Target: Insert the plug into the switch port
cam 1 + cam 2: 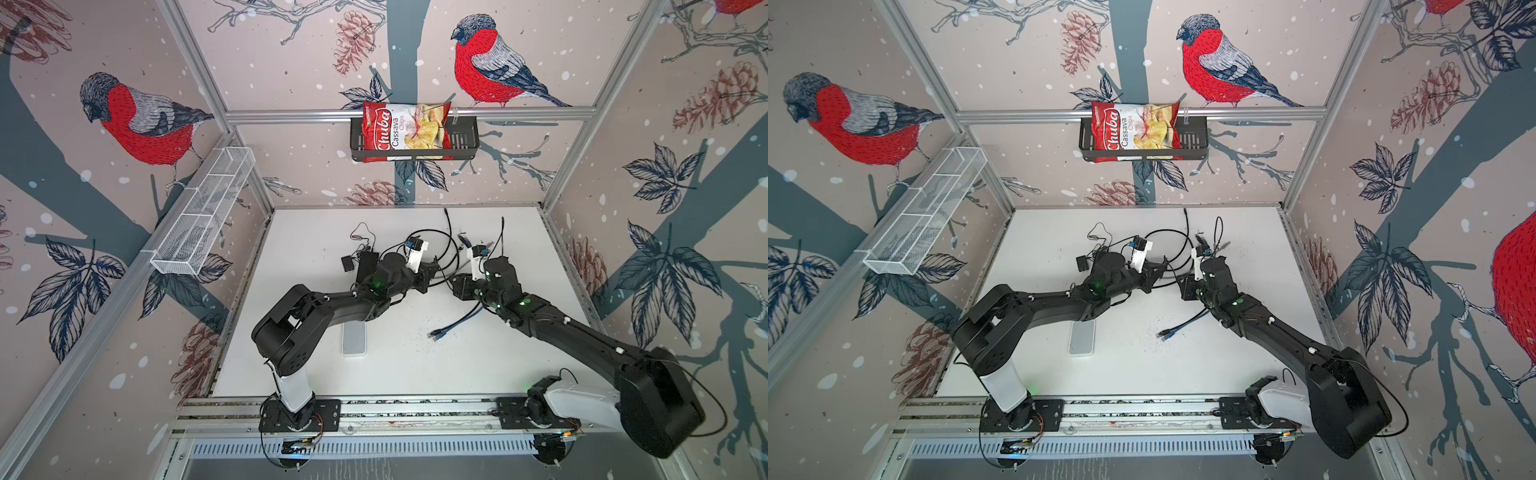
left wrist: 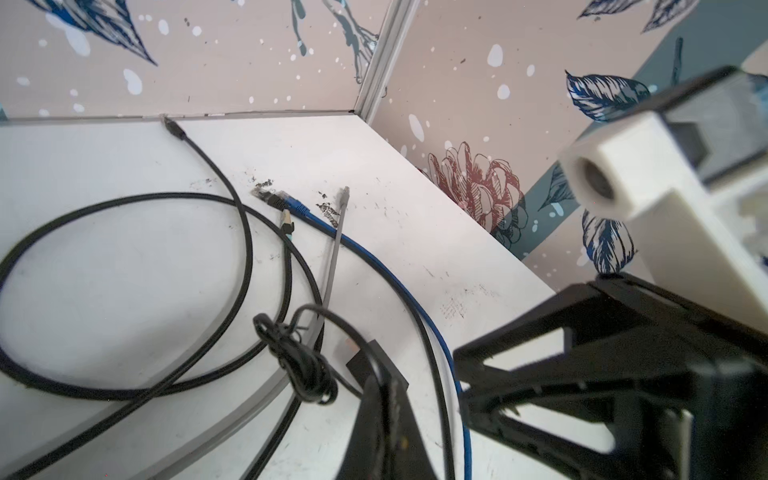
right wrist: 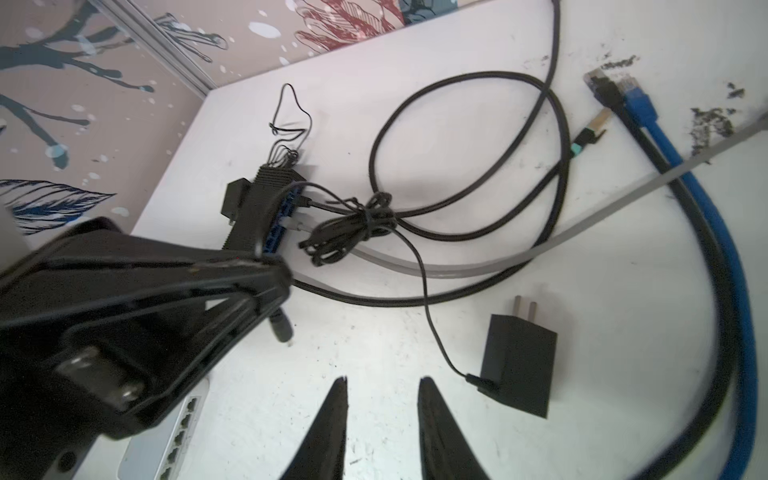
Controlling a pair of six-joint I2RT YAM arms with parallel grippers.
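Barrel plug (image 3: 283, 329) pokes out from the tips of your left jaws, clenched on it; your right jaws stand released and empty, near it.

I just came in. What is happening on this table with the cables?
Among loose cables, the left tool is shut, apparently gripping a black barrel plug. The right tool hangs open and empty beside the black power adapter. The white network switch lies nearer the arm bases, with no cable in it.
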